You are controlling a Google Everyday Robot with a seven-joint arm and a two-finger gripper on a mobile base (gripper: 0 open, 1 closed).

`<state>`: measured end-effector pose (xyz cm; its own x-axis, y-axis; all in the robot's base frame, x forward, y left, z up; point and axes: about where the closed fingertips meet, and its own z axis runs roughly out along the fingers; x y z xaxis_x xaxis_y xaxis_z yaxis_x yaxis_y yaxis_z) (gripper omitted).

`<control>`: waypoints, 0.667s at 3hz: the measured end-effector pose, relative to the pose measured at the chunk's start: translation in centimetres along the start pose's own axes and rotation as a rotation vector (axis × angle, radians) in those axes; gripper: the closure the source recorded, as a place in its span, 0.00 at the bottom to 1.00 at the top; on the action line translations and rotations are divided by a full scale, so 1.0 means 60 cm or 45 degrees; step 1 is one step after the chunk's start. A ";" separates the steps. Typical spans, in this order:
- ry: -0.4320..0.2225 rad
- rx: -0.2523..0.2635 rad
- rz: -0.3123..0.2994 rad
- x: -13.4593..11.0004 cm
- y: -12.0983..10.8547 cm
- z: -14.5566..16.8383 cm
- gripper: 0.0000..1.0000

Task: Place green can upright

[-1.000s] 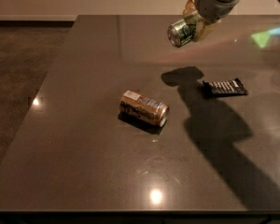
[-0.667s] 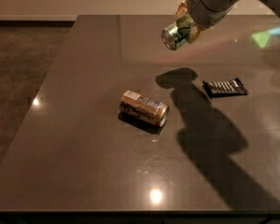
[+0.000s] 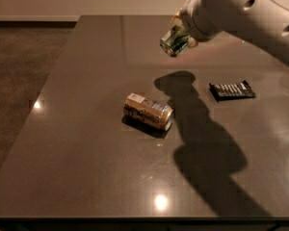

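The green can point(image 3: 173, 41) hangs tilted in the air above the far middle of the dark table point(image 3: 86, 129), its silver end facing down and left. My gripper point(image 3: 182, 32) is shut on it at the end of the pale arm that reaches in from the upper right. The can is well above the table; its shadow falls on the surface below. A gold-brown can point(image 3: 148, 111) lies on its side near the table's middle, in front of and to the left of the held can.
A dark snack packet point(image 3: 232, 90) lies flat to the right of the gold-brown can. The table's left edge borders a brown carpeted floor point(image 3: 19, 71). Bright light spots reflect near the front edge.
The arm has swung left and toward the camera, carrying the green can with it. Its shadow has shifted left on the table. The gold-brown can and packet have not moved.
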<state>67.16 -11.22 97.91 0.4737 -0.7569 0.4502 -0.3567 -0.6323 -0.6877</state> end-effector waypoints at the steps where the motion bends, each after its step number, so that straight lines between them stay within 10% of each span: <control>1: 0.068 0.094 -0.094 -0.009 -0.007 0.009 1.00; 2: 0.134 0.175 -0.170 -0.012 -0.010 0.019 1.00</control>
<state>67.97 -10.14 97.33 0.4202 -0.6855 0.5946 -0.1801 -0.7052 -0.6858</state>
